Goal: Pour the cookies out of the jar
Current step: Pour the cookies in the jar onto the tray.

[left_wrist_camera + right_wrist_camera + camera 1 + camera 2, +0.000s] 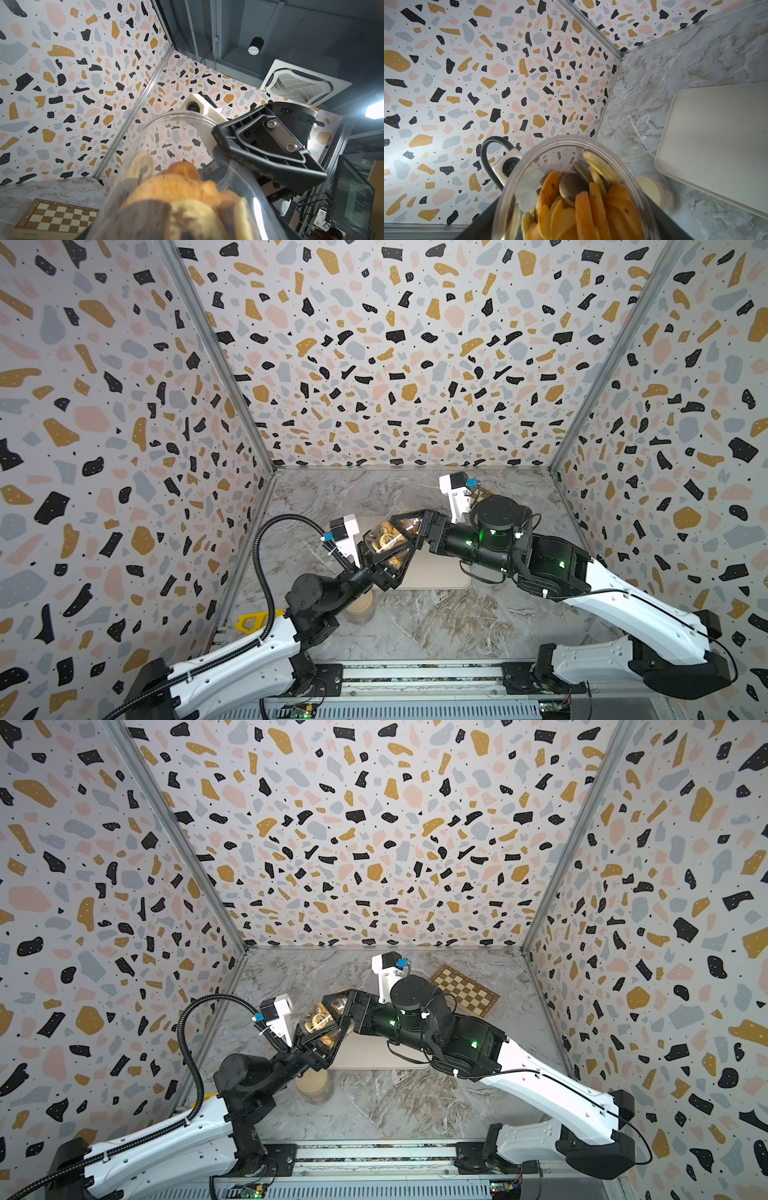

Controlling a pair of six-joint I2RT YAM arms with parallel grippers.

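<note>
The left gripper (384, 555) is clamped on the jar (375, 536), and the right gripper (405, 531) looks closed on it too, with one finger (270, 145) pressed flat against the clear wall. Both arms share the load, so I judge this a handover or a two-handed steadying before the tip. To do it well, only one grip should turn the jar. The other should let go cleanly first, or the clear wall may twist or slip between them. Rotate slowly, mouth low over the tray (440, 578), so the biscuits slide out rather than bounce off. The cookies (583, 199) — golden, orange and dark brown — are all inside the jar, packed toward its closed end, and its open rim is clear. The jar hangs between the two grippers above the tray's near-left part, with a separate beige-topped clear container on the table beside that tray.
</note>
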